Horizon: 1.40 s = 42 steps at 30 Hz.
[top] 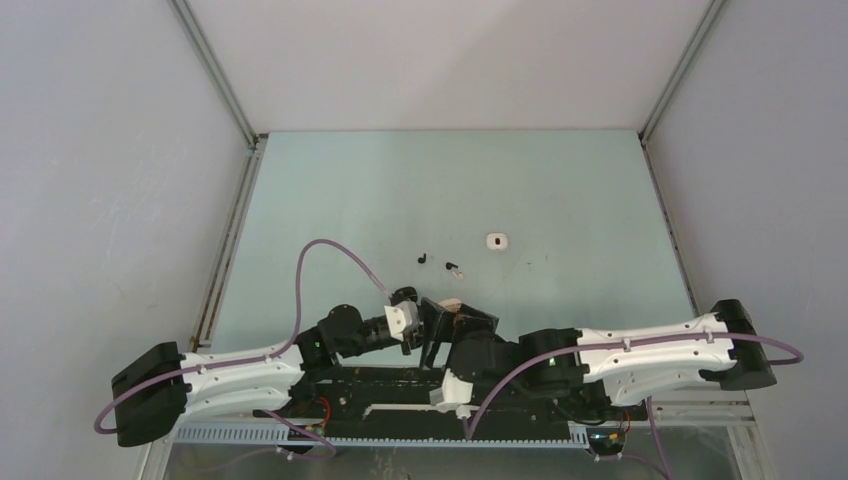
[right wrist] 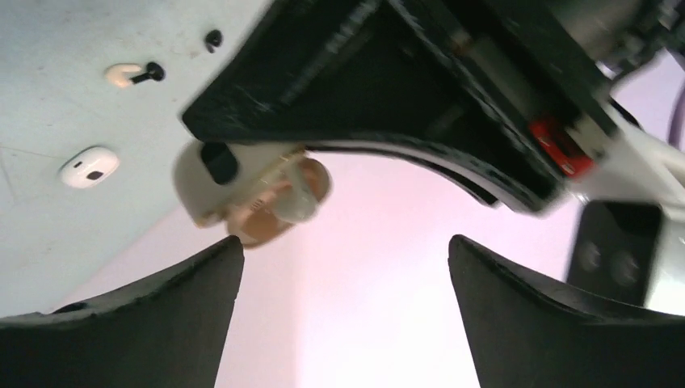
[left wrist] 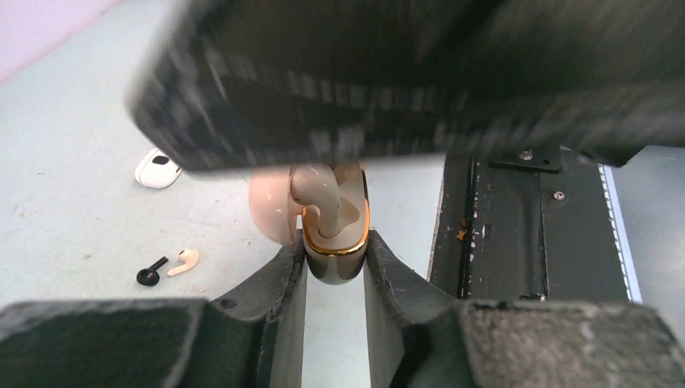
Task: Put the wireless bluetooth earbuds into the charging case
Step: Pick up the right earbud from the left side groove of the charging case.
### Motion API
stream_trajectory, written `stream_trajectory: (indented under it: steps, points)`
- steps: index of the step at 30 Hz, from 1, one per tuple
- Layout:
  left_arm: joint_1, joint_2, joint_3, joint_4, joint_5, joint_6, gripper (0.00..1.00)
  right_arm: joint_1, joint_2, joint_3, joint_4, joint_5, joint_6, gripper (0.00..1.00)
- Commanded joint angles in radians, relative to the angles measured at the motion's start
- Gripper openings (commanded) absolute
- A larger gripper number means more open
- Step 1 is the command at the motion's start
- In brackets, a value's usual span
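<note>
Left gripper (left wrist: pixel 335 252): one, jaws pinched tight on the charging case, one finger on each side of its lower body
Charging case (left wrist: pixel 339 268): one, beige with a gold rim, lid swung open, held off the table between the left fingers, close in front of the arm bases
Beige earbud (left wrist: pixel 321 202): one, standing in the open case with its stem pointing down into it; how deeply it sits cannot be told
Right gripper (right wrist: pixel 346 245): one, jaws spread wide with nothing between them, hanging right above the held case; it fills the top of the left wrist view as a blur
Loose earbuds on the table: three in all
Pale earbud (right wrist: pixel 121 74): one, lying flat, well apart from the case
Black earbud (right wrist: pixel 150 73): one, just beside the pale earbud, end to end; whether they touch cannot be told
Second black earbud (right wrist: pixel 213 38): one, alone, near that pair
White piece (right wrist: pixel 89 167): one, rounded with a dark oval mark, apart from the three; whether it is an earbud cannot be told
Table (top: pixel 400 190): one, pale green, carrying the loose pieces
</note>
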Motion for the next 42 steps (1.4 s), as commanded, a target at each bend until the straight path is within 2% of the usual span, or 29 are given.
stream_trajectory:
  steps: [1, 7, 11, 13, 16, 20, 23, 25, 28, 32, 38, 42]
  points:
    - [-0.008, -0.009, 0.003, 0.068, -0.017, -0.003, 0.00, 0.012, -0.020, 0.130, -0.091, 0.050, 0.087, 1.00]
    - [-0.008, -0.004, -0.001, 0.071, -0.028, -0.002, 0.00, 0.009, -0.098, 0.194, -0.288, 0.046, 0.204, 1.00]
    - [-0.008, 0.004, -0.004, 0.083, -0.027, -0.003, 0.00, -0.069, -0.200, 0.203, -0.437, -0.019, 0.366, 1.00]
    - [-0.008, 0.011, -0.009, 0.097, -0.018, -0.005, 0.00, -0.210, -0.256, 0.216, -0.445, -0.107, 0.439, 1.00]
    - [-0.008, 0.034, -0.015, 0.129, 0.004, -0.005, 0.00, -0.487, -0.279, 0.323, -0.463, -0.362, 0.559, 0.94]
    - [-0.006, 0.095, -0.006, 0.152, 0.049, 0.002, 0.00, -0.896, -0.119, 0.625, -0.588, -0.850, 0.845, 0.76]
    - [-0.004, 0.153, 0.013, 0.152, 0.083, 0.004, 0.00, -1.068, 0.042, 0.807, -0.742, -1.170, 0.974, 0.59]
    - [-0.001, 0.180, 0.020, 0.163, 0.093, -0.001, 0.00, -1.107, 0.071, 0.800, -0.797, -1.345, 0.991, 0.50]
    - [0.008, 0.190, 0.015, 0.201, 0.106, -0.023, 0.00, -1.144, -0.020, 0.609, -0.714, -1.515, 0.994, 0.48]
    - [0.017, 0.164, 0.035, 0.203, 0.159, -0.065, 0.00, -1.147, -0.080, 0.482, -0.697, -1.541, 0.936, 0.43]
    - [0.020, 0.178, 0.094, 0.190, 0.211, -0.150, 0.00, -1.155, -0.078, 0.473, -0.719, -1.660, 0.867, 0.40]
    - [0.020, 0.188, 0.131, 0.190, 0.214, -0.188, 0.00, -1.106, -0.053, 0.452, -0.742, -1.699, 0.803, 0.41]
